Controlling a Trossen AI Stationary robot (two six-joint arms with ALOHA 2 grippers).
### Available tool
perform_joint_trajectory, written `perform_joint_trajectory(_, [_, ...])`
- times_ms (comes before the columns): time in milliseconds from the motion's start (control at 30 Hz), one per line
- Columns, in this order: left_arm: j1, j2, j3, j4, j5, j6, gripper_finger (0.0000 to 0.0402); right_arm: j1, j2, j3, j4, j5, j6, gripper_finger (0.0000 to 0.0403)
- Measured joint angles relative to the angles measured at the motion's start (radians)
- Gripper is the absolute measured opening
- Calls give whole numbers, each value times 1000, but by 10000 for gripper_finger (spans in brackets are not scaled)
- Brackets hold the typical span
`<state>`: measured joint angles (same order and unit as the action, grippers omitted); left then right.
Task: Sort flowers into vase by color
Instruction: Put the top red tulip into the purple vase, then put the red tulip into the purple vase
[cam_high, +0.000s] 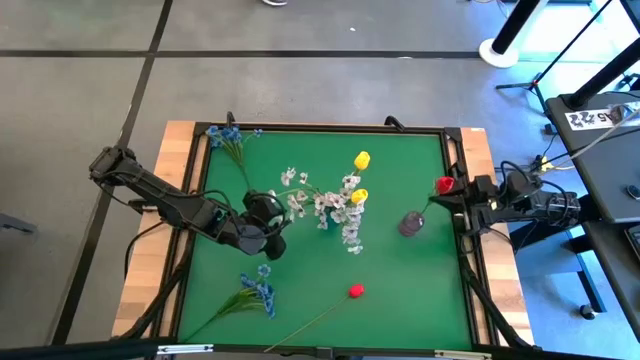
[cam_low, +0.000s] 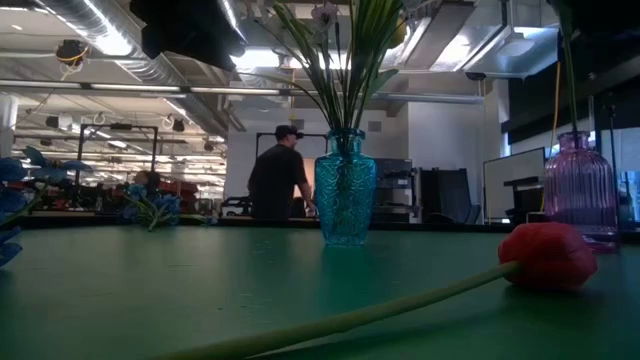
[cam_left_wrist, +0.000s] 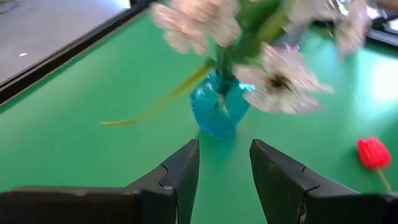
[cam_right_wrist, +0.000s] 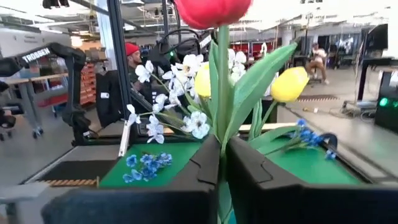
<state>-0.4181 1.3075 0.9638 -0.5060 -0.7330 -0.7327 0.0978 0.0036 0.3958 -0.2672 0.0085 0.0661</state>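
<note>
Hovering released near the teal vase (cam_high: 327, 222), the left end effector (cam_high: 272, 238) is waiting; white sprigs (cam_high: 320, 205) and yellow tulips (cam_high: 358, 195) are standing inside. Blue sprigs (cam_high: 255, 293) and one red tulip (cam_high: 354, 291) are lying on the table (cam_high: 400, 300). The right end effector (cam_high: 462, 195) is grasping another red tulip (cam_high: 444, 184).

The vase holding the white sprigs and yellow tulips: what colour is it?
Turquoise blue textured glass vase, clearest in the low view.

Blue vase (cam_low: 346, 190) was glossy textured glass; purple vase (cam_low: 582, 185) ribbed glass; tabletop (cam_high: 400, 280) matt green, its edges bare wood; fingers (cam_left_wrist: 180, 180) matt black plastic.
</note>
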Motion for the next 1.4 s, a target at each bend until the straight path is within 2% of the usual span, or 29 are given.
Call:
perform_joint_trajectory(67, [-9, 0, 0, 1, 32, 44, 140, 0, 0, 0, -17, 1, 39, 36])
perform_joint_trajectory(300, [-43, -5, 1, 52, 48, 137, 140, 0, 1, 0, -60, 10, 111, 93])
perform_joint_trajectory(367, [-55, -14, 12, 45, 114, 159, 140, 0, 7, 1, -82, 10, 112, 113])
perform_joint_trajectory(467, [-77, -26, 44, 45, 281, 196, 140, 0, 26, 25, -162, 29, 114, 143])
perform_joint_trajectory(533, [-99, -28, 64, 74, 318, 196, 140, 0, 54, 61, -222, 62, 119, 162])
perform_joint_trajectory(767, [-193, 44, 66, 233, 321, 222, 140, 0, 173, 215, -383, 88, 135, 207])
perform_joint_trajectory(933, [-228, 162, 66, 306, 258, 210, 140, 0, 252, 311, -476, 88, 160, 215])
perform_joint_trajectory(1167, [-211, 339, 65, 363, 167, 161, 140, 0, 327, 454, -660, 85, 222, 216])
perform_joint_trajectory(1267, [-192, 415, 64, 456, 165, 158, 140, 0, 353, 527, -751, 90, 271, 216])
perform_joint_trajectory(1400, [-171, 521, 64, 618, 164, 160, 140, 0, 371, 594, -847, 156, 312, 216])
